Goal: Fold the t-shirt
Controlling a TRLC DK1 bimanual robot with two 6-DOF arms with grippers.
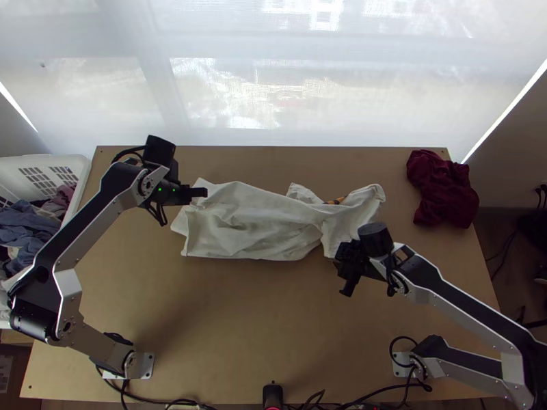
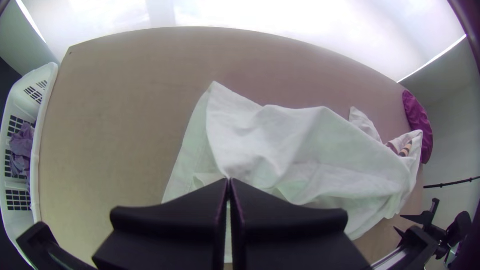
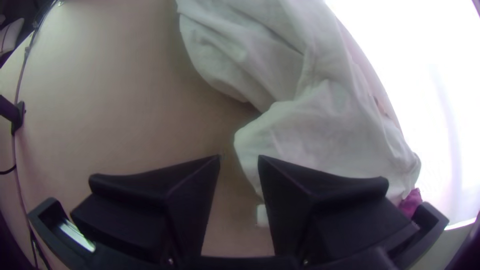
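Shirt (image 1: 253, 222) bunched lengthwise across table (image 1: 260, 321). Left end effector (image 1: 203, 193): fingers pressed together at shirt's left end; cannot tell if cloth is pinched. Right end effector (image 1: 344, 279): fingers spread, near shirt's right end.

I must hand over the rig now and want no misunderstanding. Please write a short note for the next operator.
Left gripper: shut, at the left end of the t-shirt; I cannot tell if it pinches cloth.
Right gripper: open, near the shirt's right end.
Shirt: across the middle of the table, creased and bunched, its right end crumpled.
Done: no neat fold to see.
Left: straighten the shirt, then fold it.
Also there: dark red cloth at the far right, basket of clothes at the left.
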